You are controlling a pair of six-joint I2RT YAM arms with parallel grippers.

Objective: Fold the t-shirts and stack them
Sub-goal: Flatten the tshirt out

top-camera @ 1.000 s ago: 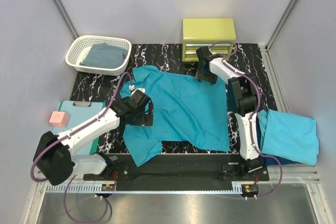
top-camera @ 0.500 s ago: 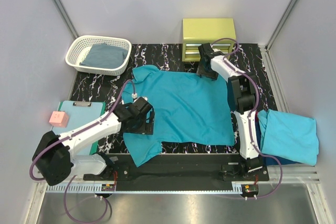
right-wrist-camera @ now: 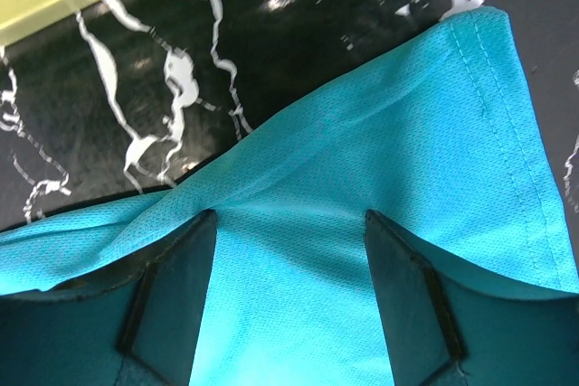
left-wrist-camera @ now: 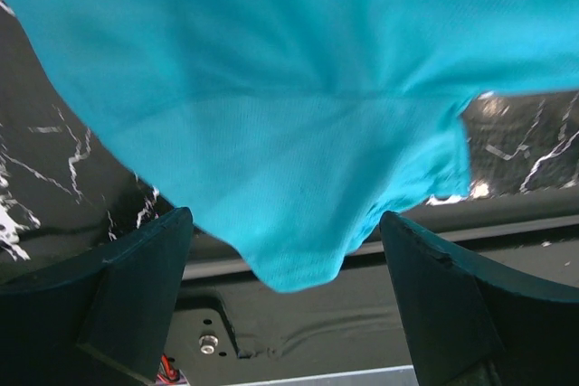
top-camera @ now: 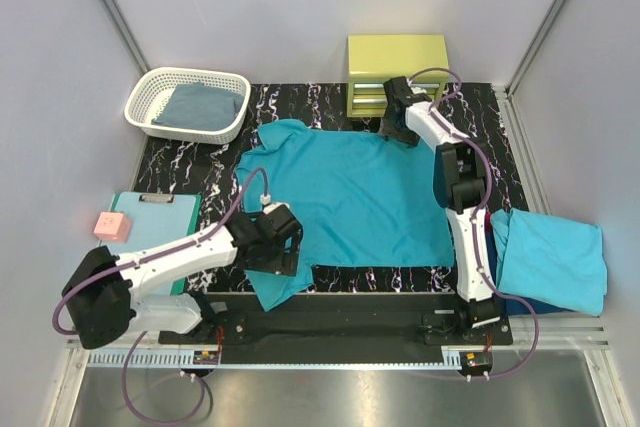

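The teal t-shirt (top-camera: 355,197) lies spread flat on the black marbled mat. My left gripper (top-camera: 283,250) is open over its near-left sleeve. In the left wrist view the sleeve's edge (left-wrist-camera: 298,223) sits between my wide-apart fingers, with the gripper (left-wrist-camera: 285,223) over the mat's front edge. My right gripper (top-camera: 398,127) is open at the shirt's far-right corner. In the right wrist view the gripper (right-wrist-camera: 289,219) rests on the cloth (right-wrist-camera: 362,250), its fingers spread. A folded lighter turquoise shirt (top-camera: 555,257) lies at the right on a dark blue one (top-camera: 535,304).
A white basket (top-camera: 150,119) holding a grey-blue cloth (top-camera: 205,105) stands at the back left. A yellow-green drawer box (top-camera: 397,72) stands just behind the right gripper. A mint-green clipboard (top-camera: 150,222) with a pink block (top-camera: 111,226) lies at the left.
The left gripper moved nearer and rightward to the near-left sleeve. The right gripper moved back and right. The shirt now lies flatter and more stretched out.
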